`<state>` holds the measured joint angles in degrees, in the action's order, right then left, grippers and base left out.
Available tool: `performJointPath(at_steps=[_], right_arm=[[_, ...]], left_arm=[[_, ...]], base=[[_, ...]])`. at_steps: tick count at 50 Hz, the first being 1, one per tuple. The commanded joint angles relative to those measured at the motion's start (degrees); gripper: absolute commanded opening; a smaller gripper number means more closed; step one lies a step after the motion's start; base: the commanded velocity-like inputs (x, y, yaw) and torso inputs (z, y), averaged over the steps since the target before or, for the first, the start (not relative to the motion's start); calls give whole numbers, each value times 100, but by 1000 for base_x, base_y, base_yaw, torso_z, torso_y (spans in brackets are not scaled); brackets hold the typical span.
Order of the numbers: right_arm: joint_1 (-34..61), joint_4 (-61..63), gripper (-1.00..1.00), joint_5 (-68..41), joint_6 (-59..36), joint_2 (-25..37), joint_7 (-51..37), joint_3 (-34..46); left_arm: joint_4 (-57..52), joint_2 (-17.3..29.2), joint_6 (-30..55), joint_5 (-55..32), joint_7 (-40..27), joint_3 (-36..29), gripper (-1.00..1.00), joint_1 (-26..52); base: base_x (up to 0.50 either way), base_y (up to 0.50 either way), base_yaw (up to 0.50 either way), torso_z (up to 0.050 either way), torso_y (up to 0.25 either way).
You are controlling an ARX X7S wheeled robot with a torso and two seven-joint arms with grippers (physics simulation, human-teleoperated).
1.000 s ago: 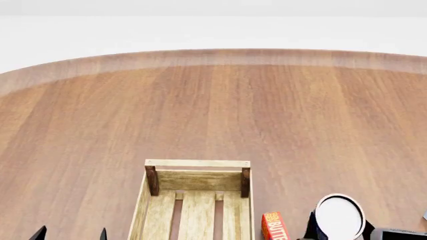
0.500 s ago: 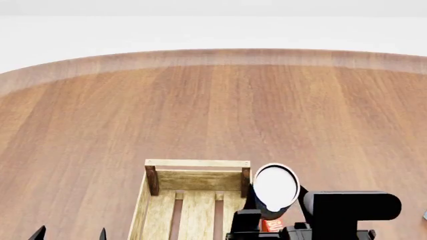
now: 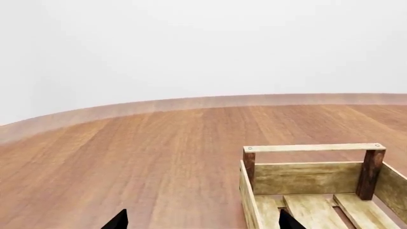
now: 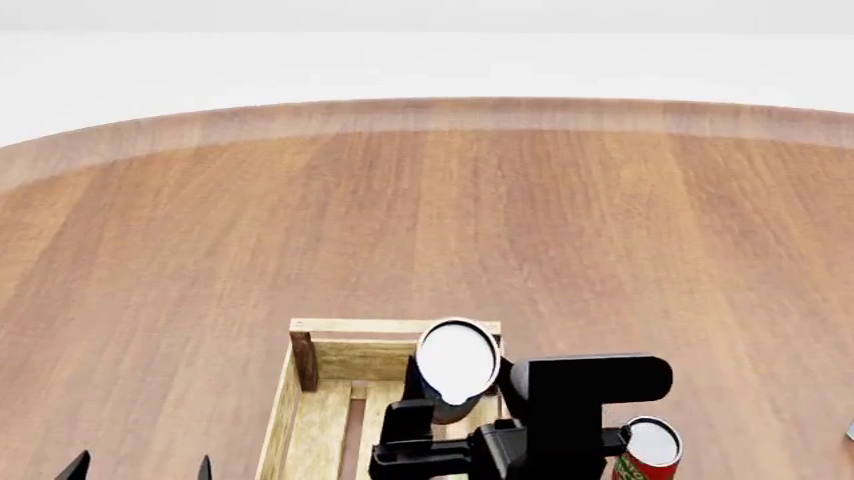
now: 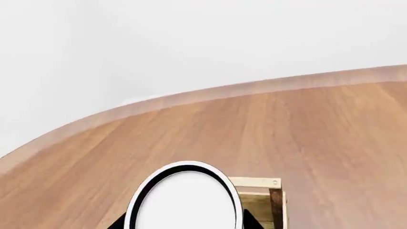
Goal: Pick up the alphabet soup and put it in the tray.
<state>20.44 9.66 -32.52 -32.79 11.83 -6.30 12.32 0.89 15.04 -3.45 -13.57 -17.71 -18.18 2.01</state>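
The alphabet soup can shows its pale white top and dark side; its label is hidden. My right gripper is shut on it and holds it above the far right part of the tray, a light-wood slatted crate with dark corner posts. In the right wrist view the can's top fills the space between the fingertips, with the tray's far corner behind it. My left gripper is open and empty left of the tray. In the left wrist view it sits beside the tray.
A red-and-green can stands upright on the table right of the tray, beside my right arm. The round brown wooden table stretches far ahead to its curved edge.
My right arm has carried the can leftward and farther out, from right of the tray to above its far right part. The red-and-green can has come into view. The left gripper has not moved.
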Motion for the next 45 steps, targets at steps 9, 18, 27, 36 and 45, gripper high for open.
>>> performJointPath(at_steps=[9,18,27,36,45], right_arm=[[442,-1496,-100,402,892,-584,500,427],[655,-2155,-100,507,1136,-780,617,656],[775,-2712,-100,588,1449,-885,648,790],[975,-3365,-100,617,1731,-1016,744,986],[1230,-4153,-100,579,2194,-1118,820,1275]], left_arm=[[-66,49,21,-74,-30,-10,100,-11],[-11,40,-3,-72,-45,-33,100,19],[-18,58,-8,-88,-62,-40,100,18],[-39,73,-9,-95,-82,-58,100,7],[-49,87,7,-116,-104,-63,100,19]], base=[[0,0,0,0,1],[0,0,0,0,0],[0,0,0,0,1],[0,0,0,0,1],[0,0,0,0,0]])
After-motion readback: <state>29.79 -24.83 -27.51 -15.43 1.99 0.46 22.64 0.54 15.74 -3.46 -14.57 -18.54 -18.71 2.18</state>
